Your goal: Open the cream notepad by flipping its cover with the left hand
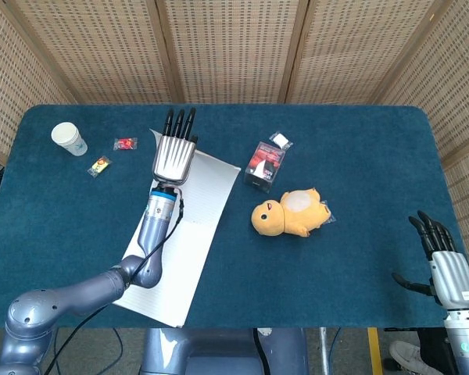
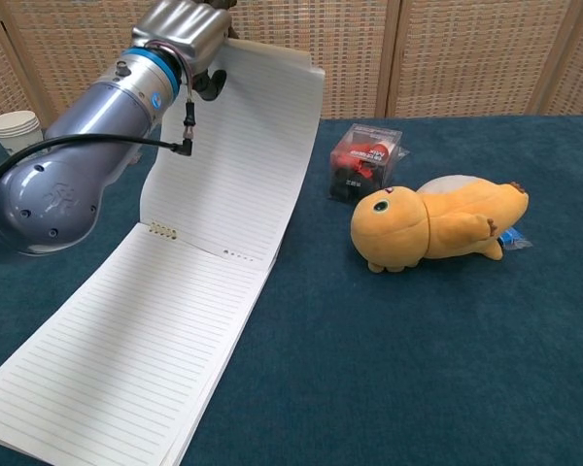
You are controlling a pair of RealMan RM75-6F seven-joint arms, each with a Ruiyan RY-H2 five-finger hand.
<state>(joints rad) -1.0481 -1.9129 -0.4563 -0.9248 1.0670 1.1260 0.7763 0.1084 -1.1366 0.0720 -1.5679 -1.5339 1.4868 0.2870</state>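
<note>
Woven screens behind blue table; left hand holds the cream notepad's thin, floppy cover by its far edge, best gripped there; right hand idle, fingers apart.

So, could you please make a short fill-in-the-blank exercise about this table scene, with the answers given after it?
1. The left hand lifts the cover of the cream ____.
2. The yellow plush toy lies on a table covered in ____ cloth.
3. Near the table's far left corner stands a white paper ____.
4. The right hand holds ____.

Missing words: notepad; blue; cup; nothing
</note>
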